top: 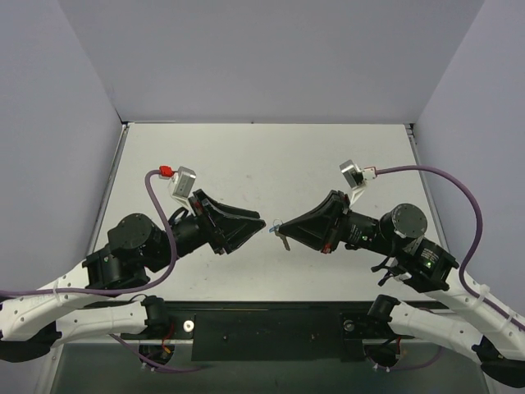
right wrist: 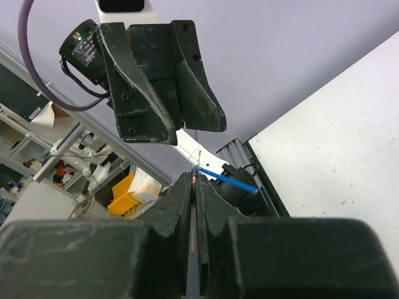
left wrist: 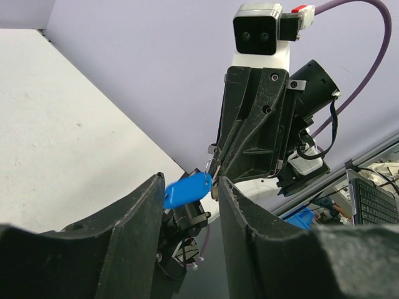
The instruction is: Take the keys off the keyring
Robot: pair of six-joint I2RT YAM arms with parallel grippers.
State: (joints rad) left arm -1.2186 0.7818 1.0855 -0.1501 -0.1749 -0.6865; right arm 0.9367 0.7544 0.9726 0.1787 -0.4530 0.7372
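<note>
The keyring hangs in the air between my two grippers. Its blue tag [left wrist: 186, 191] shows between my left gripper's spread fingertips, with the thin metal ring [left wrist: 211, 167] at its right end. My left gripper [left wrist: 191, 182] is open and I cannot tell if it touches the tag. My right gripper [right wrist: 195, 177] is shut on the metal end of the keyring, and the tag [right wrist: 230, 181] sticks out edge-on to the right. In the top view the tag [top: 276, 222] lies between the left gripper [top: 261, 222] and right gripper [top: 283, 229]. A small grey key [top: 285, 240] hangs below.
The white table [top: 262, 164] lies under both arms, with pale lavender walls at the back and sides. The black base rail [top: 271, 324] runs along the near edge. Purple cables [top: 156, 197] loop beside each wrist camera.
</note>
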